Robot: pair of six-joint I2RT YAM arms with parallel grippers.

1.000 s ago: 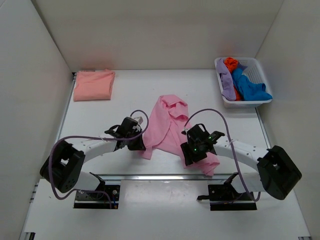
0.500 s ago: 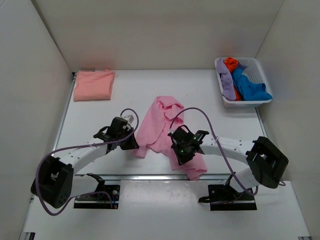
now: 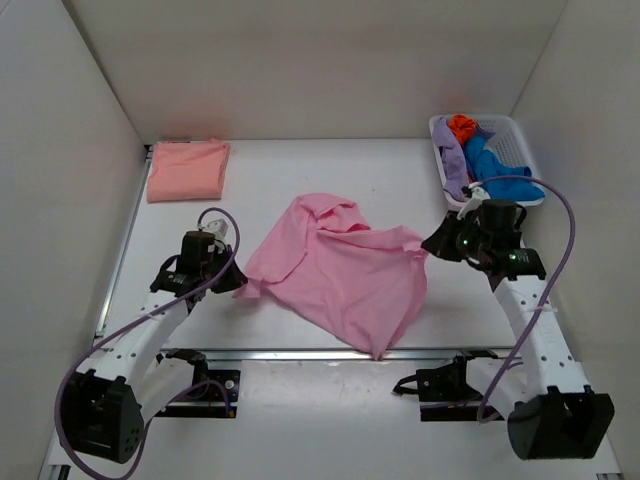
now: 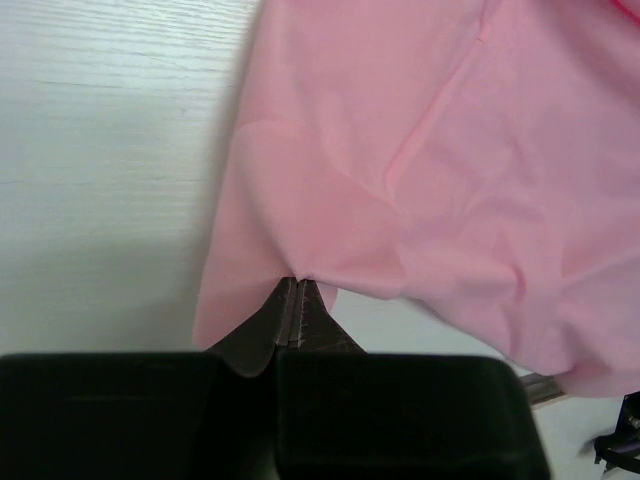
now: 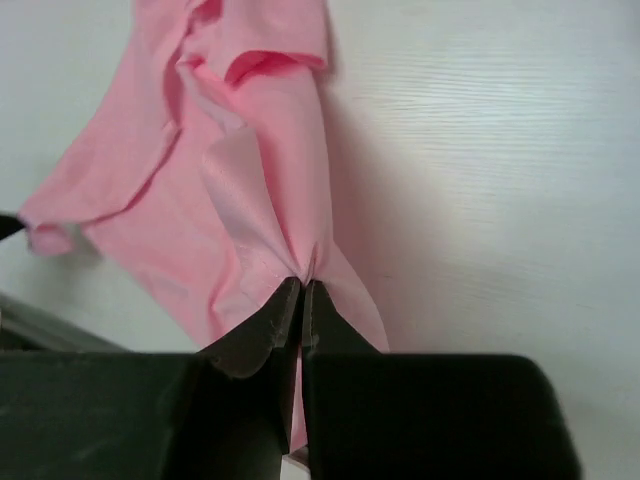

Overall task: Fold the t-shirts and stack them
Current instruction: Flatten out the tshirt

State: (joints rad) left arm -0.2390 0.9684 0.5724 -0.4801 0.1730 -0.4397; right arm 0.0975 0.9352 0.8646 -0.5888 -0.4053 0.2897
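The light pink t-shirt (image 3: 340,270) is stretched out, rumpled, across the middle of the table. My left gripper (image 3: 234,284) is shut on its left edge; the left wrist view shows the gripper (image 4: 293,285) pinching the pink cloth (image 4: 420,160). My right gripper (image 3: 430,247) is shut on the shirt's right corner; the right wrist view shows the gripper (image 5: 303,285) clamping a bunch of the cloth (image 5: 250,170). The salmon-peach t-shirt (image 3: 187,168) lies folded at the far left corner of the table.
A white lattice basket (image 3: 516,137) with purple, blue and orange clothes stands at the far right, just behind my right gripper. A metal rail (image 3: 300,352) runs along the table's near edge. White walls enclose three sides.
Both grippers have moved apart, the left one to the left and the right one far to the right and back, pulling the bunched pink shirt out wide between them.
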